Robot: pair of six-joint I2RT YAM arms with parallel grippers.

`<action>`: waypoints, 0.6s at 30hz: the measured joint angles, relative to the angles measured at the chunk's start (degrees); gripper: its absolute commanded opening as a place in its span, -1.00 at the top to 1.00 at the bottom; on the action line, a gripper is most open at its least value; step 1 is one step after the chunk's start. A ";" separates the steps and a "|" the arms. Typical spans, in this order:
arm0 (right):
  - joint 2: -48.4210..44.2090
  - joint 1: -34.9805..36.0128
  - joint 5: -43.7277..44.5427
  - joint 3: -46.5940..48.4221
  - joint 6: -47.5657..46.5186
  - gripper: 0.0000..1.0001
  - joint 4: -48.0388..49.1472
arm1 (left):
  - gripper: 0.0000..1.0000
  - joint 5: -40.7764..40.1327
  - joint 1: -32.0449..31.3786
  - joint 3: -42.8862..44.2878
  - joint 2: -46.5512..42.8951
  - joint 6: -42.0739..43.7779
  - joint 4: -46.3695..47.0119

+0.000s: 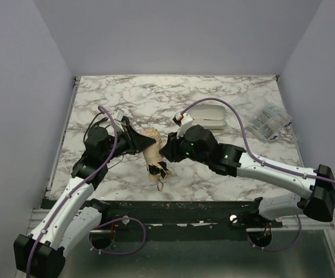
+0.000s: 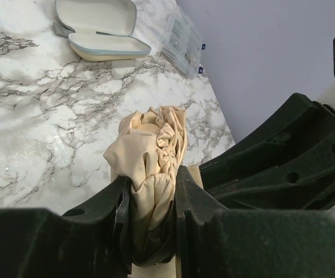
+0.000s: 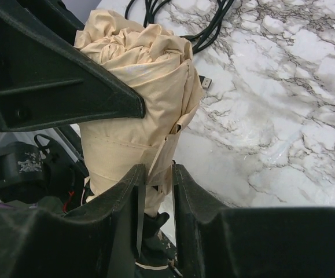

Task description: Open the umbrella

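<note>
Between the two arms, near the front middle of the white marbled surface point(image 1: 213, 92), the left claw point(image 2: 150, 197) is clenched on the crumpled folds of the tan fabric folding umbrella point(image 2: 153, 145). The right claw point(image 3: 155, 179) grips the same bundle lower down, near its dark handle end. The umbrella is closed and held between them, well above the surface. Risk: the left claw appears to hold loose cloth only, so pulling the claws apart may drag or slip the fabric without extending the shaft. A cloth band that seems to wrap the folds in the right wrist view would, if fastened, keep the canopy shut. Only the top external view shows the small wrist loop point(image 1: 162, 184). The left wrist and top external views show the pale oval hard case point(image 2: 100, 29) lying open, and only the right wrist view shows the black cables point(image 3: 196, 17).
</note>
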 measured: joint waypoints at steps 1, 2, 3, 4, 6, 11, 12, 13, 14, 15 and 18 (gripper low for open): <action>0.09 0.02 0.02 0.02 0.02 0.50 0.00 | 1.00 -0.02 0.00 0.00 0.00 0.15 -0.17; 0.15 0.00 0.09 0.02 0.00 0.53 0.00 | 1.00 -0.02 0.00 0.00 0.00 0.24 -0.31; 0.20 0.00 0.24 0.00 0.02 0.58 -0.04 | 1.00 -0.02 0.00 0.00 0.00 0.35 -0.39; 0.28 0.00 0.39 0.00 -0.02 0.63 -0.04 | 1.00 -0.02 0.00 0.00 0.00 0.46 -0.42; 0.44 0.00 0.55 0.00 -0.04 0.73 -0.02 | 1.00 -0.02 0.00 0.00 0.00 0.70 -0.39; 0.74 0.07 0.68 0.00 -0.11 0.99 0.00 | 1.00 -0.02 0.00 0.00 0.00 1.33 -0.50; 0.85 0.07 0.72 0.00 -0.15 0.99 0.02 | 1.00 -0.02 0.00 0.00 0.00 1.49 -0.52; 0.94 0.07 0.79 0.00 -0.22 0.99 0.02 | 1.00 -0.02 0.00 0.00 0.00 1.60 -0.59; 1.05 0.07 0.81 0.00 -0.26 0.99 0.02 | 1.00 -0.02 0.00 0.00 0.00 1.73 -0.68; 1.14 0.07 0.85 0.00 -0.33 0.99 0.04 | 1.00 0.00 0.00 0.00 0.00 1.79 -0.70; 1.29 0.07 1.01 0.00 -0.50 0.99 0.24 | 1.00 0.00 0.00 0.00 0.00 2.16 -0.66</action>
